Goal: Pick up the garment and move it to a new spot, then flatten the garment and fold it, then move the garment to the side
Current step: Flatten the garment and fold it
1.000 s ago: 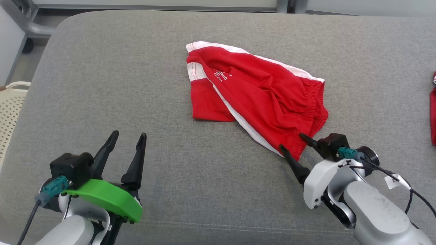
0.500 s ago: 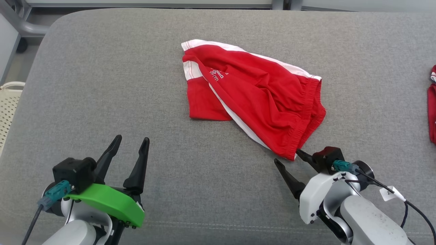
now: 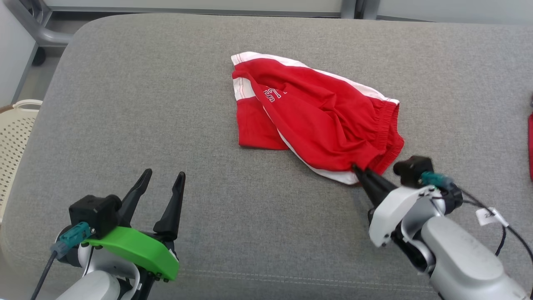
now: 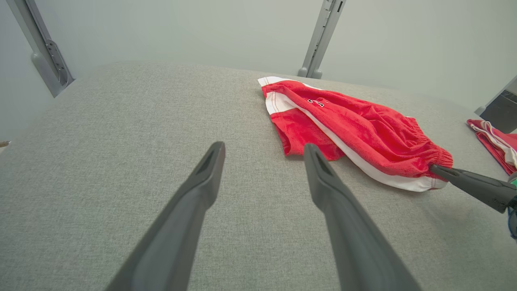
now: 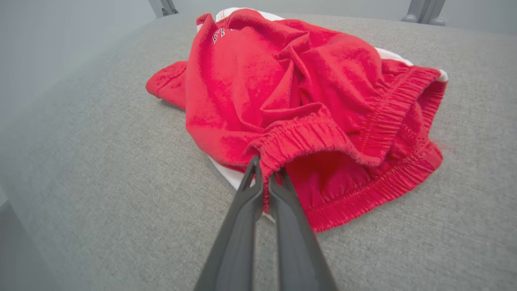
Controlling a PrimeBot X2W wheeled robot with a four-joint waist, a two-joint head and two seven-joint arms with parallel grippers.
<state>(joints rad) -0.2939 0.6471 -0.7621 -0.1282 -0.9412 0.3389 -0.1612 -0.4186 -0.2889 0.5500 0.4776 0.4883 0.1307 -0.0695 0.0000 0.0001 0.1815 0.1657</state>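
- One container peeking in at the near left edge of the head view: a cream perforated basket, sitting beside the grey cushion, hiding its inside and so telling nothing of any contents.
- Differing from a second ago: pinching together now at the right gripper, after standing spread on either side of the near corner of the garment. Shifting a little as a whole picture too, that being the camera and not the cloth.
- Keeping as before at the left gripper: spreading wide, hovering over bare cushion at the near left, touching nothing, staying well apart from the garment.
- Clamping tight at the near right: nipping the gathered elastic waistband between the two dark fingers, squeezing a fold of red cloth into the thin gap.
- Lying crumpled at mid-cushion just beyond that pinch: red shorts, showing white side stripes and small white lettering, resting on the grey fabric.
- Poking in farther right at the cushion's edge: another red cloth, lying well apart from the garment.
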